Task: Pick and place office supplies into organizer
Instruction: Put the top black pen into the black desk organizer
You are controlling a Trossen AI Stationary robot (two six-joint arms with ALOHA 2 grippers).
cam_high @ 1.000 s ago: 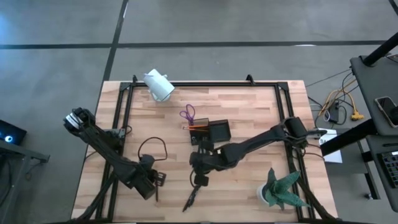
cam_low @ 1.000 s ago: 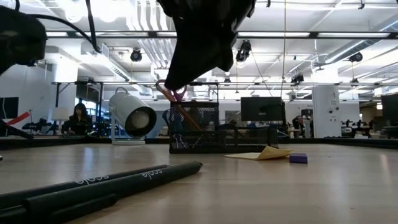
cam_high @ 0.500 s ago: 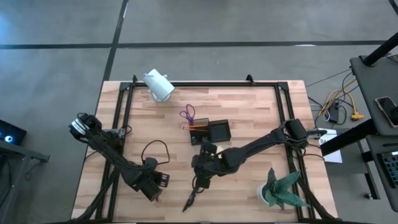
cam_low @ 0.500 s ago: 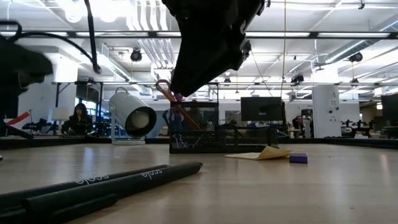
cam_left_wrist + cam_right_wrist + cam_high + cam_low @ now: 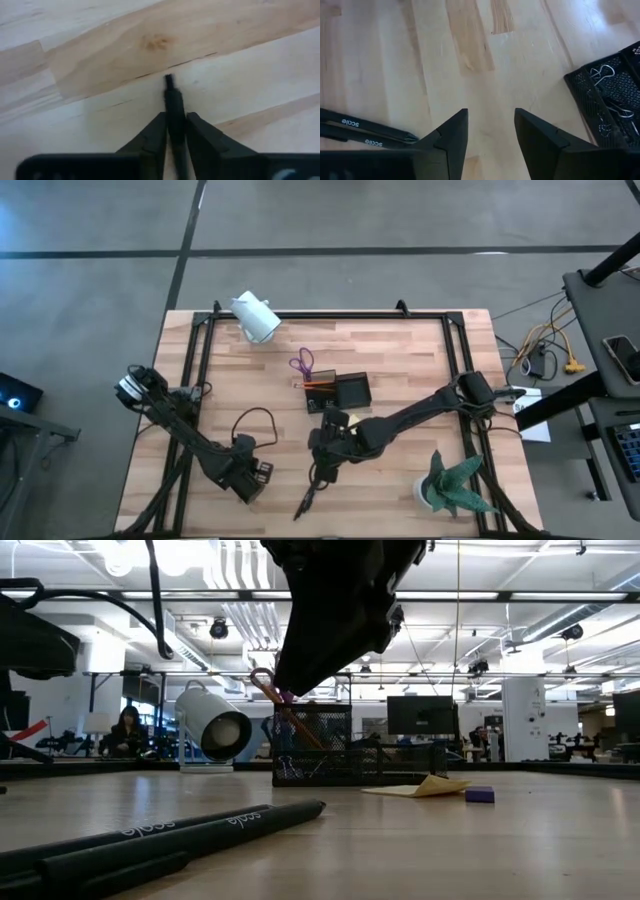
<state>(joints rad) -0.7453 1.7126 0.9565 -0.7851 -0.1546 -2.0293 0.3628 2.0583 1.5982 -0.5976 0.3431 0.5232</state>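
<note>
In the left wrist view a thin black pen (image 5: 171,95) lies along the wooden table (image 5: 400,350), and my left gripper (image 5: 175,120) is shut on it near the table's front left (image 5: 252,480). My right gripper (image 5: 490,120) hangs open over bare wood near mid-table (image 5: 320,468). Two more black pens (image 5: 365,135) lie side by side just near of it (image 5: 308,500). The dark mesh organizer (image 5: 340,392) stands beyond it. Purple scissor handles (image 5: 302,363) and an orange pencil (image 5: 290,715) lean out of its left side. My left gripper pinches the black pen between its two fingers (image 5: 152,135), a short way back from its visible end (image 5: 169,79). The fingers come from above, pointing down, and close across the pen's sides. The pen lies level along the table; I cannot tell whether it rests on the wood.
A white cylindrical camera (image 5: 255,317) sits at the far left and a green plant (image 5: 455,485) at the near right. A yellow sticky pad (image 5: 420,786) and a small purple piece (image 5: 480,795) lie by the organizer's near right corner. Black frame rails (image 5: 195,370) run along the table's edges.
My left gripper has come down and shifted a little toward the table's right and near edge.
</note>
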